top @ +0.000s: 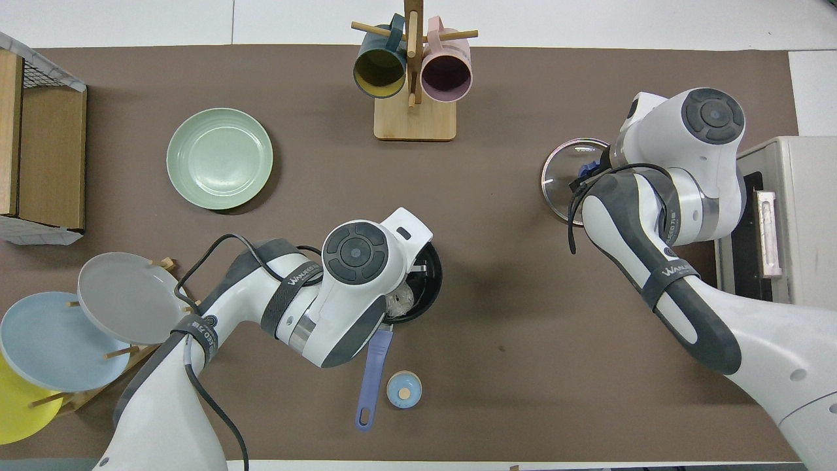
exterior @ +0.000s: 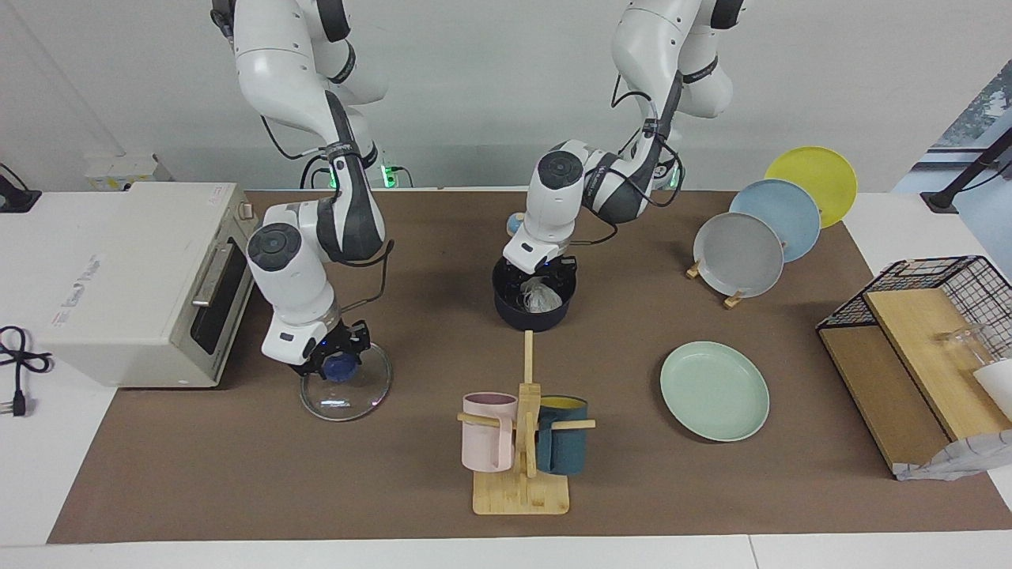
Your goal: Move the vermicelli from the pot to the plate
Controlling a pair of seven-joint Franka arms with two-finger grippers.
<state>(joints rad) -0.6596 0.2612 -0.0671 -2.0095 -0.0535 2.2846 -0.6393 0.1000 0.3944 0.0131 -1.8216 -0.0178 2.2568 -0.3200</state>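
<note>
The dark navy pot (exterior: 531, 316) stands mid-table with its blue handle (top: 373, 373) pointing toward the robots. My left gripper (exterior: 541, 286) is down inside the pot, right at the whitish vermicelli (exterior: 542, 300). In the overhead view a bit of vermicelli (top: 400, 301) shows under the left hand, inside the pot's rim (top: 433, 282). The pale mint-green plate (exterior: 714, 390) lies bare, farther from the robots, toward the left arm's end; it also shows in the overhead view (top: 219, 158). My right gripper (exterior: 341, 357) is shut on the blue knob of a glass lid (exterior: 356, 399) lying on the table.
A toaster oven (exterior: 134, 276) stands at the right arm's end. A wooden mug rack (exterior: 522, 474) holds a pink and a dark teal mug. Grey, light blue and yellow plates (exterior: 739, 253) lean in a rack. A wire basket (exterior: 933, 316) and a small blue cap (top: 403, 389) are there too.
</note>
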